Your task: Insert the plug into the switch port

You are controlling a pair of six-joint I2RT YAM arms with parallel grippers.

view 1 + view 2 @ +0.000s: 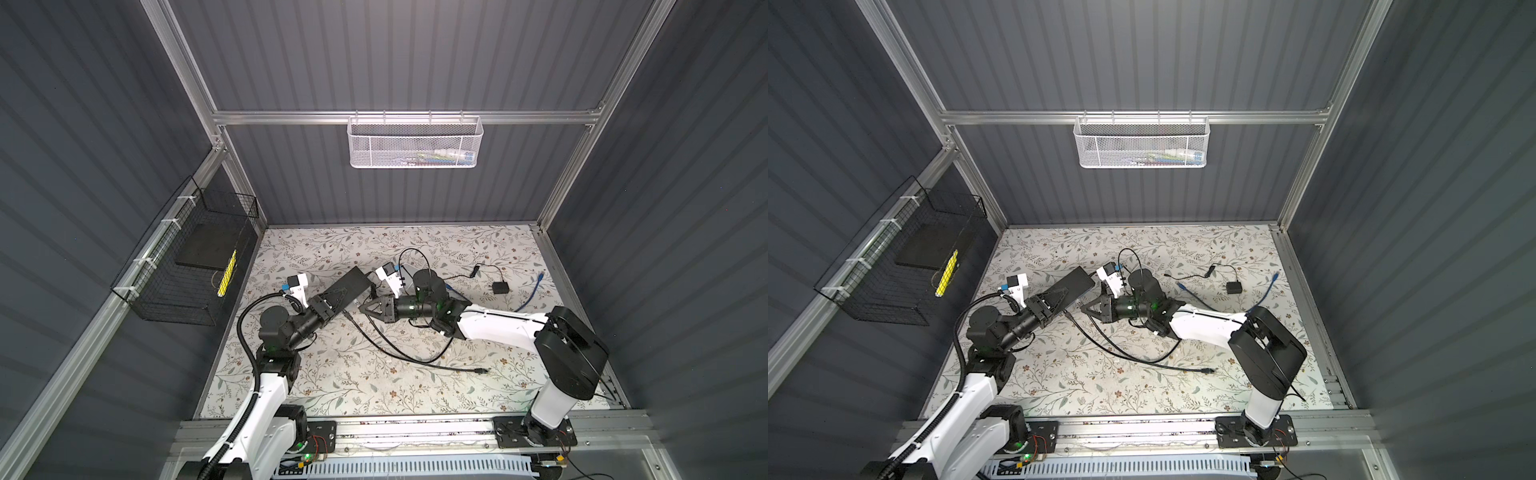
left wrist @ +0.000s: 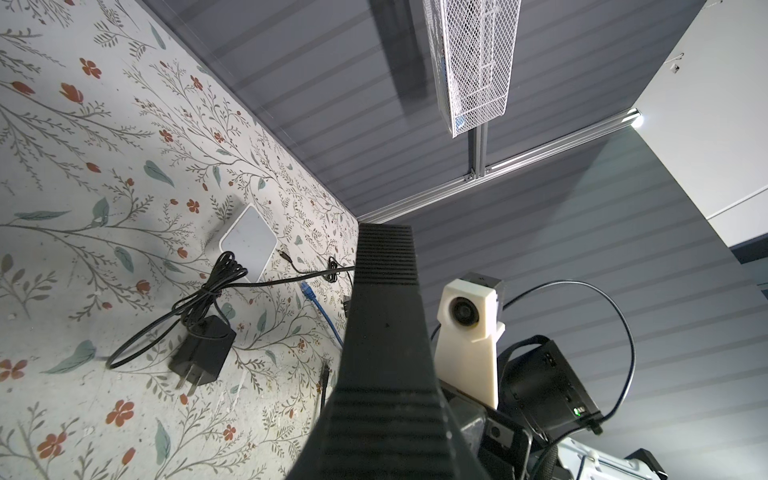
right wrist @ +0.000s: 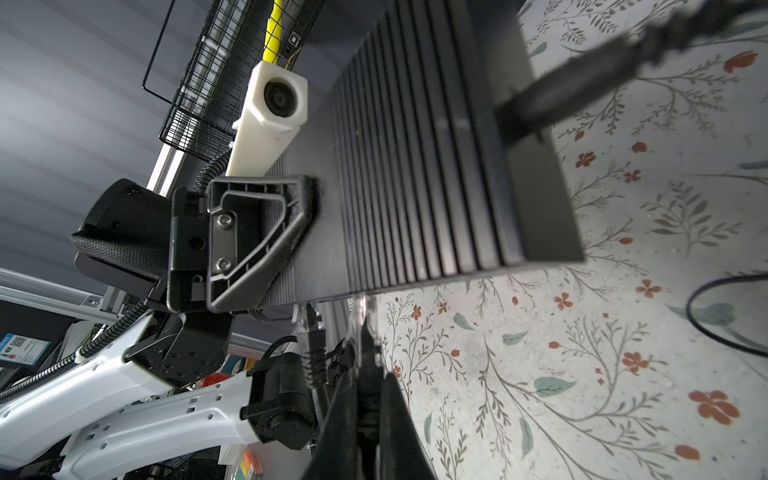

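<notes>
I see the black ribbed switch (image 1: 348, 286) angled diagonally near mid-mat. The clear plug (image 3: 362, 309), on a black cable, meets its port edge; I can't tell if it's seated.

Switch (image 3: 436, 145): black casing, matt, top finely ribbed, side face smooth. Plug (image 3: 362, 309) just beside its edge: clear glossy plastic. Tabletop (image 1: 374, 386) under the switch: floral printed sheet, matt, scuffed pale in patches. Right of the switch, white box (image 2: 249, 241): smooth, faint sheen. Black charger (image 2: 203, 353): matt plastic. Wall basket (image 1: 415, 141): white-coated metal mesh. Frame rails (image 1: 291, 117): bare aluminium. Wall panels (image 1: 415, 62): matt grey, ribbed.
</notes>
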